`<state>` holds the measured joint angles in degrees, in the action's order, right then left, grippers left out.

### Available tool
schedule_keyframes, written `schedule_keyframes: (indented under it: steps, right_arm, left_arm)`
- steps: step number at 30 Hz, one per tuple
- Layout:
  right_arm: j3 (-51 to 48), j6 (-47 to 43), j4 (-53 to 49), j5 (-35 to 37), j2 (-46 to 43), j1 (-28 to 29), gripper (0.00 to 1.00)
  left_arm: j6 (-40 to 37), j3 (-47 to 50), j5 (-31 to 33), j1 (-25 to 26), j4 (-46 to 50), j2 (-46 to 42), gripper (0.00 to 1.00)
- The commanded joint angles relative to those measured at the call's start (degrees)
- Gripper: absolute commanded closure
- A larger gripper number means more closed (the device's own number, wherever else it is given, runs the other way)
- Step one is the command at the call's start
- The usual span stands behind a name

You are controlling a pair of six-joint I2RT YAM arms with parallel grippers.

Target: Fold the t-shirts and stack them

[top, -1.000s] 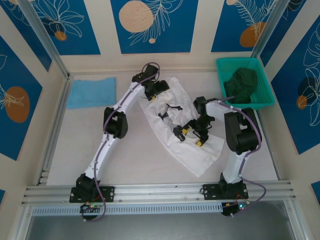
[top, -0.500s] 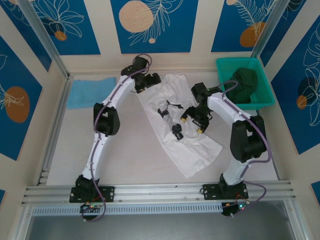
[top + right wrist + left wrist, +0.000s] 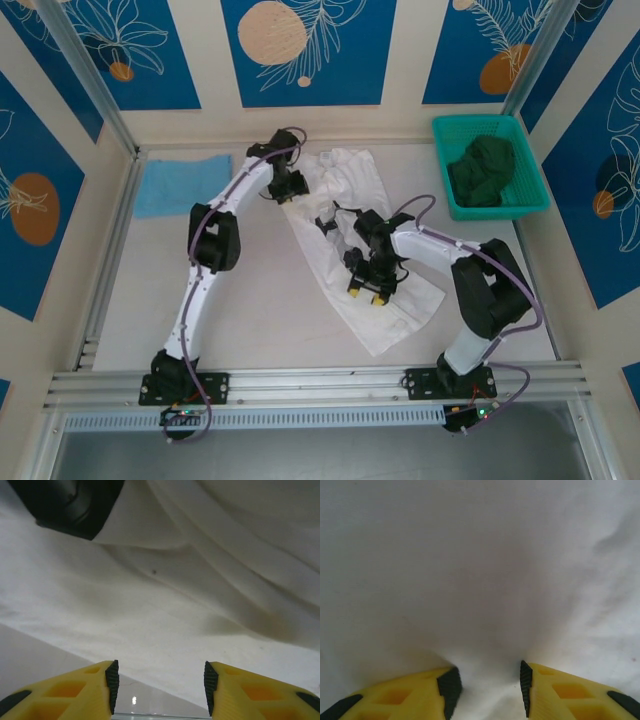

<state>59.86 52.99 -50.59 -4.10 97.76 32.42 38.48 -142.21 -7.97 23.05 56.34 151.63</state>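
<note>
White t-shirt [image 3: 345, 175] bunches btwn left gripper [image 3: 487, 680] pads, can't tell if clamped; right gripper [image 3: 159, 682] jaws apart astride its edge, may catch one layer only, skewing fold.

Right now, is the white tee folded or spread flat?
Neither cleanly: the white t-shirt lies as a long rumpled band slanting across the table, with creases and overlapping layers, not a neat fold.

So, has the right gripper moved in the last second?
Yes. In the top view the right gripper has slid left and toward the near edge, farther from the green basket, over the white t-shirt.
</note>
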Motion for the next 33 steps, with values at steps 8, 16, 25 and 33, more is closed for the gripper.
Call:
schedule_keyframes:
  steps: [8, 16, 25, 33]
  right_arm:
    - [5.16, 20.28, 9.58, -7.22, 10.65, 6.13, 0.48]
    - [21.21, 35.28, 13.47, -12.56, 23.28, 13.16, 0.45]
    - [42.17, 25.67, -0.24, -6.27, 22.37, 16.89, 0.26]
    - [30.64, 1.2, -10.82, 1.76, 1.21, 5.54, 0.23]
  left_arm:
    - [0.96, -12.18, -0.39, -1.82, -4.26, 10.38, 0.53]
    - [0.85, -15.99, -4.49, -5.18, -9.51, 9.82, 0.46]
    - [-1.0, -14.64, -5.66, -7.24, -4.69, -4.18, 0.07]
    - [-0.65, 11.42, 0.49, -6.66, 1.64, -28.59, 0.05]
